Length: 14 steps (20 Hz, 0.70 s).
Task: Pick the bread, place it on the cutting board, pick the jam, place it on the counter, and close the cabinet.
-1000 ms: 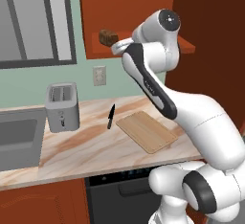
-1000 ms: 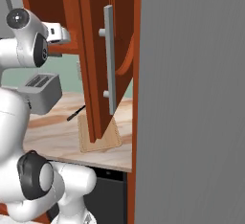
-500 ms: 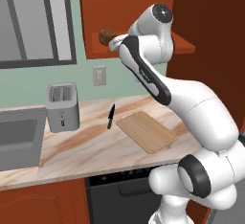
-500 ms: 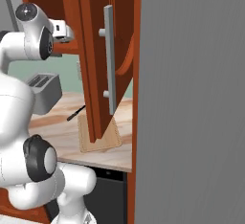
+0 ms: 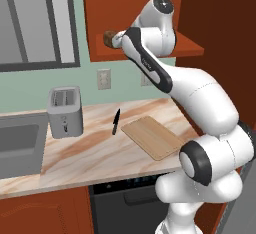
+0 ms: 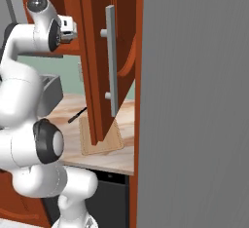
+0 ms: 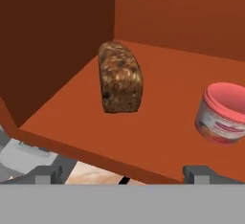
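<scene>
While the end effector [image 7: 122, 174] hung wide open and empty just outside the cabinet [image 7: 57, 36], the bread [image 7: 119, 77] sat on the shelf [image 7: 158, 122] at about 12 o'clock, long axis running away from it, jam [image 7: 223, 114] off toward 2 o'clock.

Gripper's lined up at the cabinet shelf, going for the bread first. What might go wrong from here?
The jam stands close beside the bread on the cabinet shelf; the open gripper could nudge it on the way in. The shelf's front edge lies just ahead of the fingertips, so a low approach may strike it.
</scene>
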Tool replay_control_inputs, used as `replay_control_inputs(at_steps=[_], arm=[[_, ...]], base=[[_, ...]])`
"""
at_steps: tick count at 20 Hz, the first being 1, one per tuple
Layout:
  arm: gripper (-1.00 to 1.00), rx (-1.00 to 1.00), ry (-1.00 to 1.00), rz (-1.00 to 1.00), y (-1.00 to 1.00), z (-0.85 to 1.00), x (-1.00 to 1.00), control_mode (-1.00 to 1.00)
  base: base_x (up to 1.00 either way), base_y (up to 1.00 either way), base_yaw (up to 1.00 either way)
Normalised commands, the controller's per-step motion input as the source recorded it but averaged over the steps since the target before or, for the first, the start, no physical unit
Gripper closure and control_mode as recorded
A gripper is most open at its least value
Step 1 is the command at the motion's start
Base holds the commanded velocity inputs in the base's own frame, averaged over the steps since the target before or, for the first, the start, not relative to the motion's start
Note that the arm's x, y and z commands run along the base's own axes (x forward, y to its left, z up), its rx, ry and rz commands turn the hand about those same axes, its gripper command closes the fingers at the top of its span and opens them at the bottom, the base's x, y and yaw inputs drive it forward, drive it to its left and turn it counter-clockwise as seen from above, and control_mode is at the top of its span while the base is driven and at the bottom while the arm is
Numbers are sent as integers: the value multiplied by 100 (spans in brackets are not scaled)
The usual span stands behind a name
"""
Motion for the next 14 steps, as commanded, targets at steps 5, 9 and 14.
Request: replay_control_inputs(at_steps=[5,9,14], arm=[[-100,0,0,0,4,-2,33,-100],[-100,0,0,0,6,-10,19,-100],[-100,0,-6,0,0,-12,5,-100]], base=[[0,0,0],[0,0,0],[0,0,0]])
